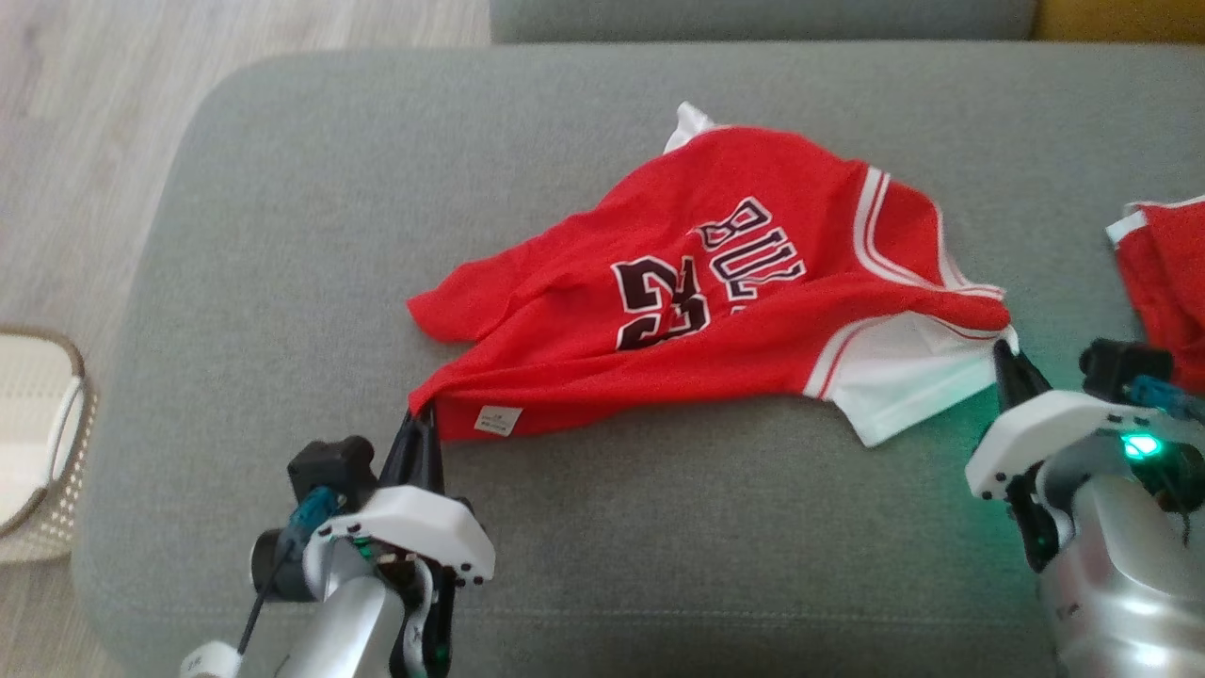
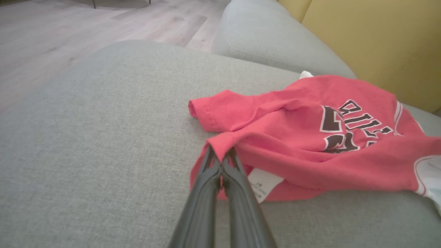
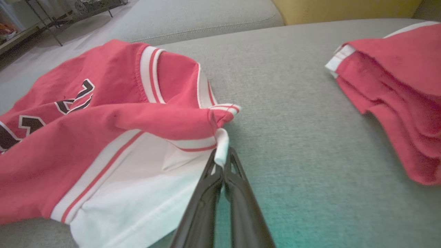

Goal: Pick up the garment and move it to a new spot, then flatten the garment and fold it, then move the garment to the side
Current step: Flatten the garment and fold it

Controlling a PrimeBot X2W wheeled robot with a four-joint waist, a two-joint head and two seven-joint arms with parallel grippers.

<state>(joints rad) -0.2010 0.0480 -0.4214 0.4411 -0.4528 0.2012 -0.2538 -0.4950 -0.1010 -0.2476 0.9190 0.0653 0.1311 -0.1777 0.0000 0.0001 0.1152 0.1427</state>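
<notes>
While the garment (image 1: pixel 715 311) lies crumpled on the grey cushion (image 1: pixel 282 235), a little right of its middle, both hands are clenched on its near edge. The job looks to be at the pick-up step, with the grips set and the lift not yet made. The left hand (image 1: pixel 422 416) pinches the near-left corner of the red hem, just beside a small white care label (image 1: pixel 497 420). The right hand (image 1: pixel 1005 350) pinches the near-right corner, where the white-trimmed edge meets a white panel. In each wrist view the two dark fingers are closed together on a small peak of cloth.

The next move, as I judge it, calls for both arms to rise together and keep the edge taut between them, so that the cloth hangs free before it is carried to a new spot. It should be kept apart from the second red garment (image 1: pixel 1167 273), which lies folded at the far right of the cushion. An uneven lift could pull a thin pinch loose.

The garment is a red jersey with white and red striped trim and black lettering (image 1: pixel 715 282) outlined in white. From the robot's side the lettering reads sideways, and folds hide part of it. A long fold runs across the near part, the left portion is bunched into two lobes, and a white bit peeks out at the far edge. Nearly all of it rests on the cushion.
</notes>
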